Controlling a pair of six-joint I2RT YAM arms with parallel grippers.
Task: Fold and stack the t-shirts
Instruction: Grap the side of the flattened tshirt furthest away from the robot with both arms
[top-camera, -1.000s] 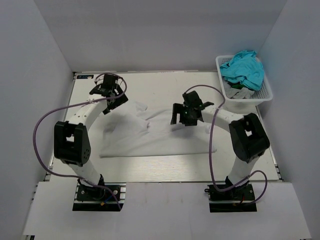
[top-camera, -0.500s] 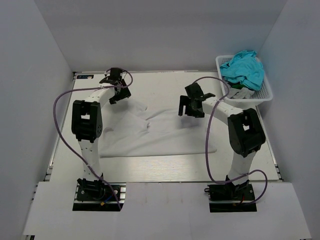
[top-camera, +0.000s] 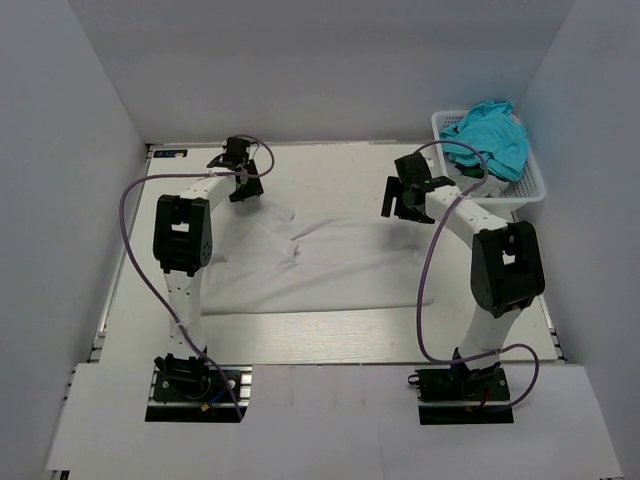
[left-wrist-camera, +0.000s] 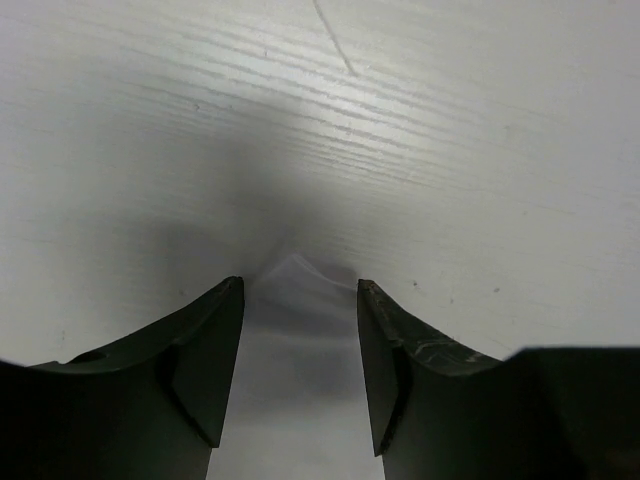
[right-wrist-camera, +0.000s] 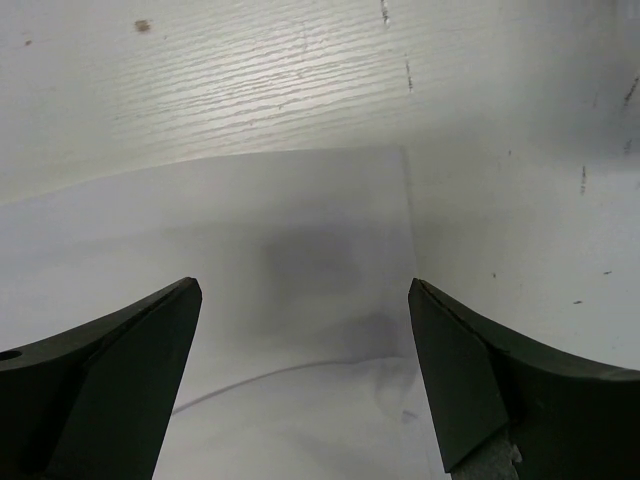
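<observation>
Both arms have stretched farther across the counter (top-camera: 330, 165) over the last second, while the cloth lies as it did. At the far left, the left gripper (left-wrist-camera: 300, 284) now hangs low over the shirt's far-left edge. Its jaws are moderately parted and grip nothing, and a small peak of white cloth pokes up between them in the wrist view. The white t-shirt (top-camera: 320, 265) lies spread and rumpled across the middle of the counter, its near edge running fairly straight from left to right. Further right, the right gripper (right-wrist-camera: 303, 284) has swung out over the shirt's far-right corner. Its jaws stand wide apart and empty, with a squared corner of the cloth framed beneath them. At the far-right corner of the counter stands a white basket (top-camera: 537, 192) — teal cloth (top-camera: 490, 138) heaped in it.
</observation>
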